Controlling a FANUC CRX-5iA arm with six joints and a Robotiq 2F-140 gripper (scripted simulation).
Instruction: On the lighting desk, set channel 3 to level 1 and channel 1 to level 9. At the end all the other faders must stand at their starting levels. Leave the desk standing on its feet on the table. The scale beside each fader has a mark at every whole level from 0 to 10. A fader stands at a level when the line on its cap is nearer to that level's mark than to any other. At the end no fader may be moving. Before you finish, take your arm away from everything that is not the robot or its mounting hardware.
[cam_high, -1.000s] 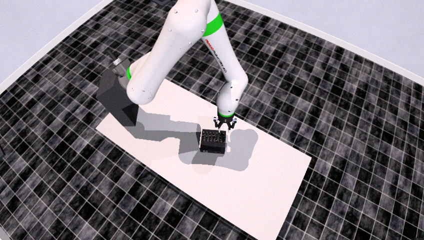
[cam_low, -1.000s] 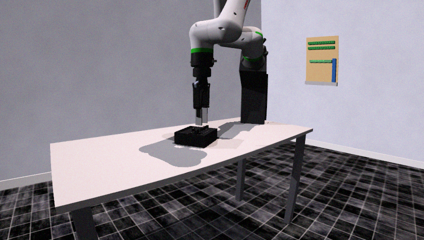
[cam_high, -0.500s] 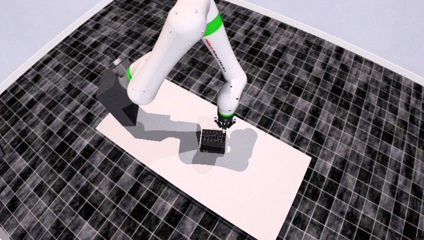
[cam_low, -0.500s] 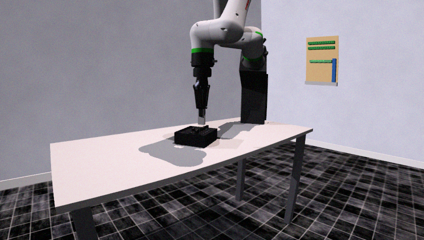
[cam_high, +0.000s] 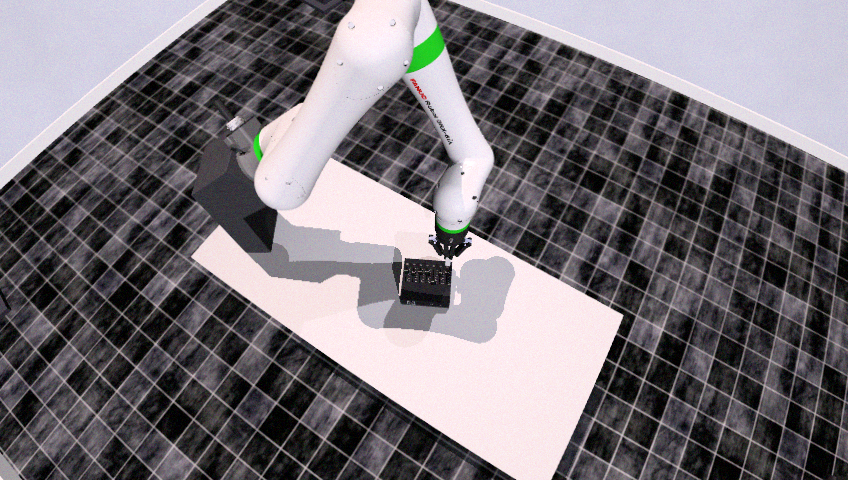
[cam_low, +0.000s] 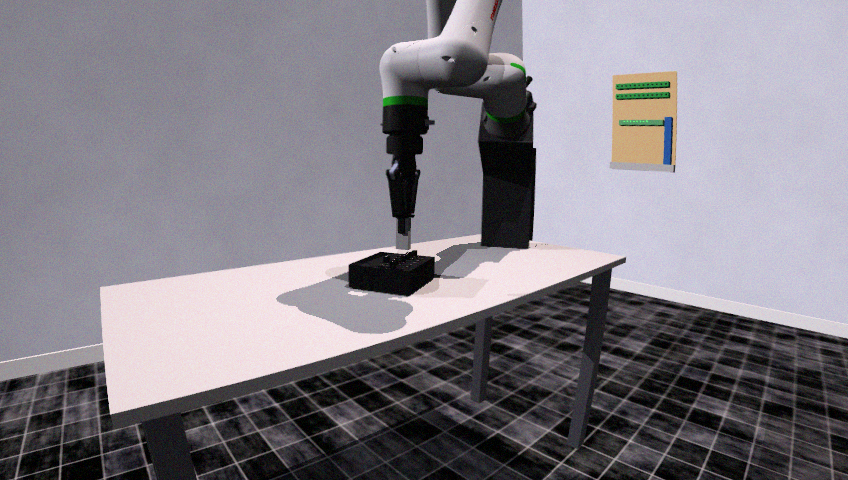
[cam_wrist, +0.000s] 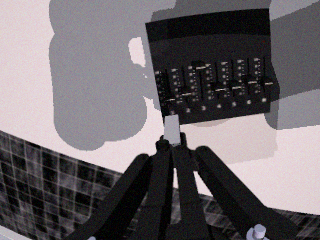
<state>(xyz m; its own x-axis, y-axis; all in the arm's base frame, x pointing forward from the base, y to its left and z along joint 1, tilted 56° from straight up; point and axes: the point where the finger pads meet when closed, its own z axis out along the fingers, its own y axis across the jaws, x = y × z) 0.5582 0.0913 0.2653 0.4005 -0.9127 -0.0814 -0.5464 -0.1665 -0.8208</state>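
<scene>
The black lighting desk (cam_high: 426, 283) (cam_low: 390, 274) (cam_wrist: 212, 70) stands on its feet near the middle of the white table (cam_high: 517, 380) (cam_low: 196, 339). Its top carries a row of several faders with small caps; in the wrist view the caps (cam_wrist: 220, 87) sit at different heights along their slots. My gripper (cam_high: 448, 259) (cam_low: 403, 239) (cam_wrist: 173, 125) is shut with nothing between the fingers. It points straight down and hovers a little above the desk, over its edge at one end of the fader row. The fingertips are clear of the caps.
The arm's dark base pedestal (cam_high: 233, 193) (cam_low: 507, 190) stands at the table's far end. A tan board with green and blue bars (cam_low: 643, 120) hangs on the wall. The tiled floor (cam_high: 684, 208) surrounds the table.
</scene>
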